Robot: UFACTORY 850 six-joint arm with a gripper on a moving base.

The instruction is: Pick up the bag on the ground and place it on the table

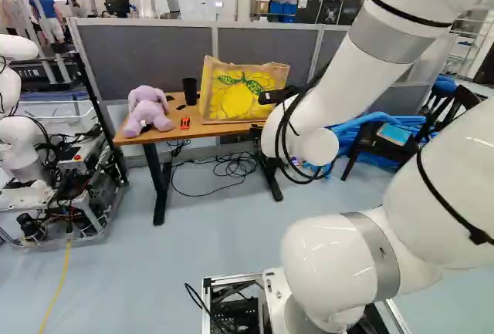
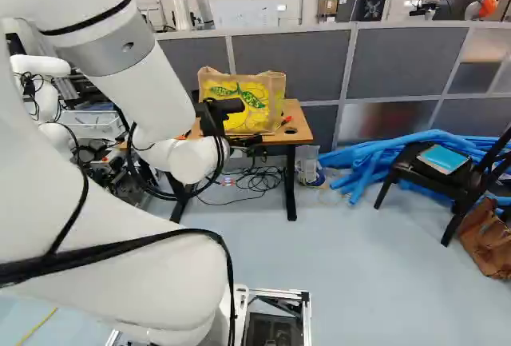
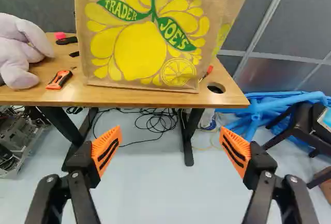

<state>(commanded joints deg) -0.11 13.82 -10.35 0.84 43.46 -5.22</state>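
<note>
A smooth pale blue-grey floor (image 2: 359, 250) runs up to a row of grey partition panels (image 2: 407, 58) in light metal frames, with a white wall behind. In front of the panels is the bench (image 3: 155, 98), a flat wood-toned top on dark legs, with a round hole near one end; black cables (image 3: 158, 120) lie in loops on the floor beneath.

The bag (image 3: 145, 38) stands upright on the bench, its broad face towards the arm. It is tan, with a coarse, woven-looking weave, boxy with a folded side, and printed with a big yellow lemon, yellow drops, a cut slice and two green lettered leaves.

On the bench beside it are a fuzzy lilac plush toy (image 1: 147, 110), a black cylinder (image 1: 190, 91) and an orange-and-black cutter (image 3: 59, 79). Blue tubes (image 2: 359, 162) are heaped on the floor near a black chair (image 2: 467, 190) with a flat turquoise item (image 2: 444, 157) on its seat. Another robot (image 1: 15, 129), white and rounded, stands at the left of the left base view.

The end effector (image 2: 231, 106) is released, its two fingers spread wide with ribbed orange pads (image 3: 107, 149), and the bag is ahead of it, apart from both fingers.
</note>
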